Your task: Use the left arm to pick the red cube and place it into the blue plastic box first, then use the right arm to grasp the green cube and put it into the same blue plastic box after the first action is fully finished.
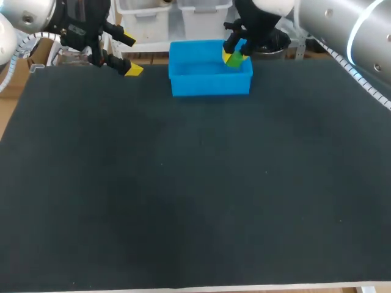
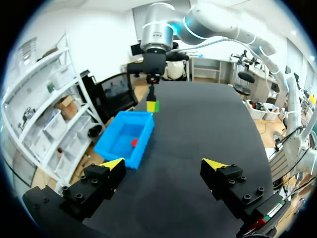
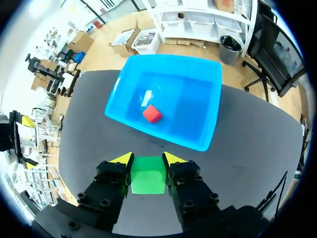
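Right wrist view: we judge step one done, the red cube (image 3: 152,113) lying in the blue plastic box (image 3: 188,104) at the table's (image 3: 247,148) far edge, while our right gripper (image 3: 147,159) clenches the green cube (image 3: 147,181) at its rim, undropped, and our left gripper (image 2: 164,163) hangs released.

A robotics lab workbench.
Two silver industrial robot arms, the left arm (image 1: 27,18) and the right arm (image 1: 342,27), with cables running along them, come in from either side over one wide table (image 1: 195,201) covered by a plain dark mat.
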`<move>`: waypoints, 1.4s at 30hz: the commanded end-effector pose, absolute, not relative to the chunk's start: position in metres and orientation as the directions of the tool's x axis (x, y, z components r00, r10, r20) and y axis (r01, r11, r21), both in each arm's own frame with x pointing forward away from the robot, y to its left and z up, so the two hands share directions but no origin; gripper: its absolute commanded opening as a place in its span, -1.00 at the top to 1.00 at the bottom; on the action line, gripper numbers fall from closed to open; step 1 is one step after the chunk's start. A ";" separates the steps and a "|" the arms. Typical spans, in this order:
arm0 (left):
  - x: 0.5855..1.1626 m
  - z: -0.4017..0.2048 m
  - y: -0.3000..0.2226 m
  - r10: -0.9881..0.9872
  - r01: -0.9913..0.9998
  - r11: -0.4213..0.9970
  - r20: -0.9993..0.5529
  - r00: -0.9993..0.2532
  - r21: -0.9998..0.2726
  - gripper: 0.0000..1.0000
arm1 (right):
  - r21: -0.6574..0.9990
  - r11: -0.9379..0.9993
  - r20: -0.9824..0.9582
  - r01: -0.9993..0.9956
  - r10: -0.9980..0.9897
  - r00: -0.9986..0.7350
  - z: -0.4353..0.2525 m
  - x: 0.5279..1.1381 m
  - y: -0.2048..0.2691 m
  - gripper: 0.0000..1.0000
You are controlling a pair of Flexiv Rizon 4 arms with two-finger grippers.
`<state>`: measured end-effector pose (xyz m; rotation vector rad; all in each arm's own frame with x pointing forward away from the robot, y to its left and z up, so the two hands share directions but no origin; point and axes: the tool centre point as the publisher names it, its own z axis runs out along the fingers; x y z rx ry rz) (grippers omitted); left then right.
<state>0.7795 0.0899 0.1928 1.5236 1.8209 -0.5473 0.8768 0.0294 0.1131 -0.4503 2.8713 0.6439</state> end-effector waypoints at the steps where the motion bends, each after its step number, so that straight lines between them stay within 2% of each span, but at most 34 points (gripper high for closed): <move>1: 0.781 0.193 0.090 0.679 0.970 0.220 -0.730 -0.072 0.108 -1.00 | 0.421 0.842 -0.163 -0.338 -0.297 -0.941 0.118 0.906 0.032 1.00; 12: 0.781 0.193 0.090 0.679 0.970 0.220 -0.730 -0.072 0.108 -1.00 | 0.476 0.798 -0.165 -0.370 -0.332 -0.929 0.123 0.942 0.034 1.00; 30: 0.781 0.193 0.090 0.679 0.970 0.220 -0.730 -0.072 0.108 -1.00 | 0.471 0.787 -0.145 -0.398 -0.376 -0.915 0.121 0.996 0.048 1.00; 31: 0.781 0.193 0.090 0.679 0.970 0.220 -0.730 -0.072 0.108 -1.00 | 0.470 0.789 -0.142 -0.395 -0.374 -0.916 0.121 0.997 0.047 0.27; 32: 0.781 0.193 0.090 0.679 0.970 0.220 -0.730 -0.072 0.108 -1.00 | 0.471 0.790 -0.141 -0.393 -0.373 -0.917 0.121 0.998 0.047 -1.00; 42: 0.781 0.193 0.090 0.679 0.970 0.220 -0.730 -0.072 0.108 -1.00 | 0.476 0.799 -0.174 -0.368 -0.324 -0.930 0.133 0.986 0.028 -1.00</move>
